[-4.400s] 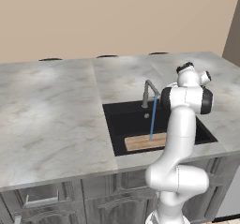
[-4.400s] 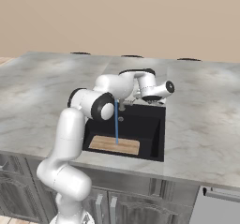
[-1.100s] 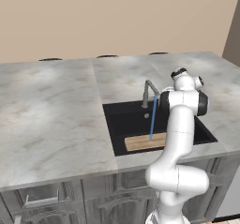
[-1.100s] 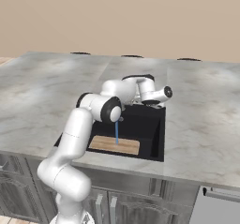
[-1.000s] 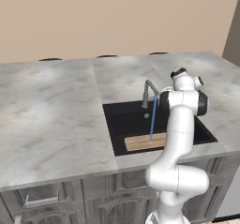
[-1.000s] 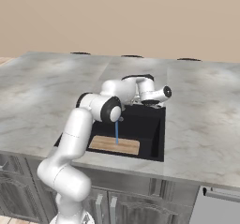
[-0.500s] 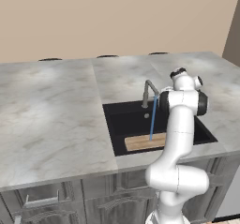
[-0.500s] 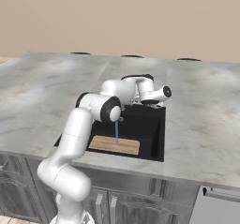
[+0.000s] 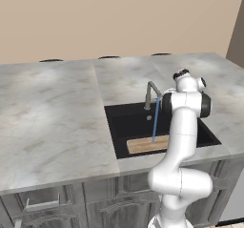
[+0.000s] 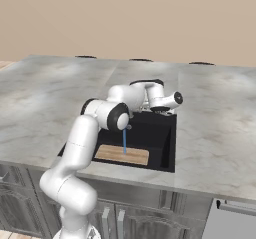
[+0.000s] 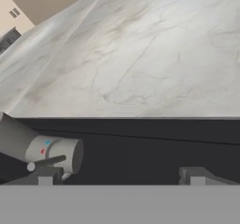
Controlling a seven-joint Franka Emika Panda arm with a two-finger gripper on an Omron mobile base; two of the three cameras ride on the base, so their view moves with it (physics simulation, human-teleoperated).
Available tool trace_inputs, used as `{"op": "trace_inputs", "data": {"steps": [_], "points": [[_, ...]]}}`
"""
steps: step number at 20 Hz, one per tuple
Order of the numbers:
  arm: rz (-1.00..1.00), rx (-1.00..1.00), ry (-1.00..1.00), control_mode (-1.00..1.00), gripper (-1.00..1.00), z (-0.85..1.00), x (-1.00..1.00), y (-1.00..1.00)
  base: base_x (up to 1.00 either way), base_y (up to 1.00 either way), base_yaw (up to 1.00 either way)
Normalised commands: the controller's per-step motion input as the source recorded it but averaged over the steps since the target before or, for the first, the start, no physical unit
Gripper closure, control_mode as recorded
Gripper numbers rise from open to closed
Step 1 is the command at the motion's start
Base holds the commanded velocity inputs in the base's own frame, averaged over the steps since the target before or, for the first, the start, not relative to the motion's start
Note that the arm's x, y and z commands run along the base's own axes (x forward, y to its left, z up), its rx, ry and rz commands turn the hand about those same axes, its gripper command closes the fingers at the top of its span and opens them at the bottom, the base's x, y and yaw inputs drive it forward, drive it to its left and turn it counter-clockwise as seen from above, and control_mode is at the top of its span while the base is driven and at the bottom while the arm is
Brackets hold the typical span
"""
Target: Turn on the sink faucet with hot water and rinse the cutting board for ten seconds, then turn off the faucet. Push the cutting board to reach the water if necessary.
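We see the gripper [image 11: 122,175] spread open beside the faucet [image 11: 40,149]; water [image 9: 155,121] hits the board [image 9: 147,144]; arm [image 9: 181,131] overhangs sink [image 9: 125,122].

A grey marble countertop [image 9: 52,122] runs wide across the kitchen, with a seam line crossing it from back to front. Behind it stands a plain tan wall [image 9: 119,17]. Below the front edge sit dark grey cabinet doors [image 9: 90,205] with metal handles [image 9: 40,205]. Three dark shapes [image 10: 140,60] lie along the countertop's back edge.

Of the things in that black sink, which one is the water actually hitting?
The cutting board, lying flat at the sink's front edge; the blue water lands on it, not the bare black bottom.
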Motion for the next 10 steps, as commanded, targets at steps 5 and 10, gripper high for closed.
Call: {"op": "trace_inputs", "data": {"steps": [5,10], "points": [[0.0,0.0,0.0,-1.0,-1.0,0.0,0.04,-0.05,0.0,0.0,0.0],[0.0,0.0,0.0,-1.0,-1.0,0.0,0.0,-0.01,0.0,0.0,0.0]]}}
